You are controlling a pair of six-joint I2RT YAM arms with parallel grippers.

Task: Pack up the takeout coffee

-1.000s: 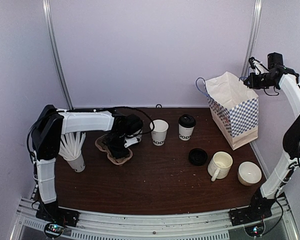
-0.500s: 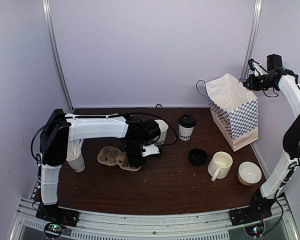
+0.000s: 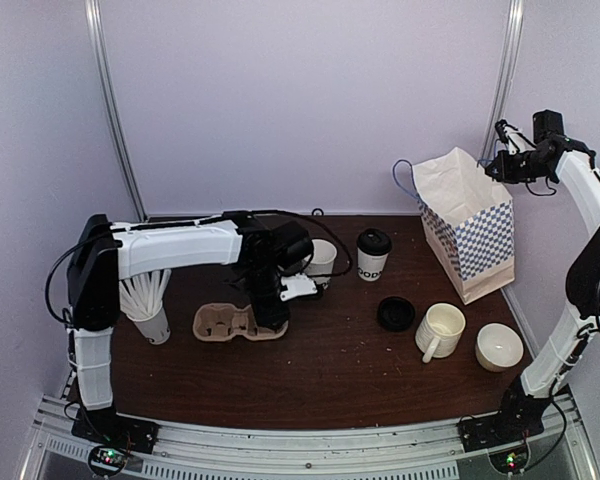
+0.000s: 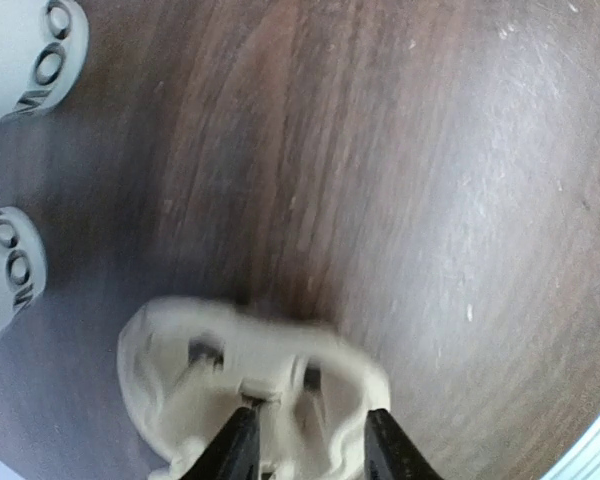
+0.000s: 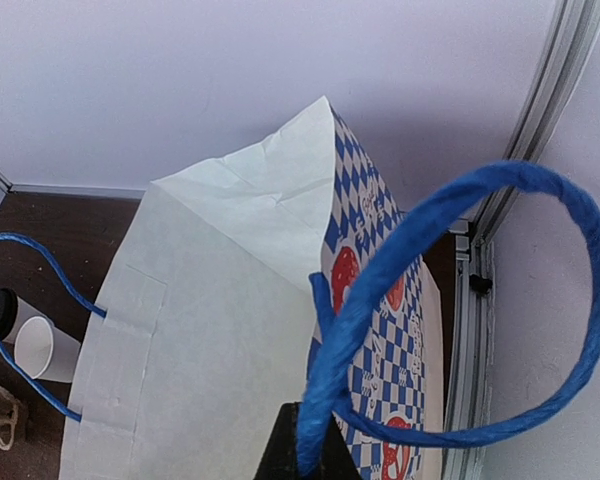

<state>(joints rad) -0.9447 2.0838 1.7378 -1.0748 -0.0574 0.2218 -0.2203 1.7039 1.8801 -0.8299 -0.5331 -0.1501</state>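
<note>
Takeout coffee (image 3: 372, 265): two tall white paper MOO cups on surface (image 3: 320, 380), nothing packed yet. I read left pincer (image 4: 310, 430) apart astride tan pulp cup carrier (image 3: 220, 322); right pincer (image 5: 300, 455) clamped on blue rope handle (image 5: 430, 215) of checked paper bag (image 3: 480, 240).

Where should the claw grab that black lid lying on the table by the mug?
Probably from straight above, pinching across the round rim of the lid. It lies flat and low, with no tall side to squeeze. Pinch front to back, because the mug stands close on its right.
</note>
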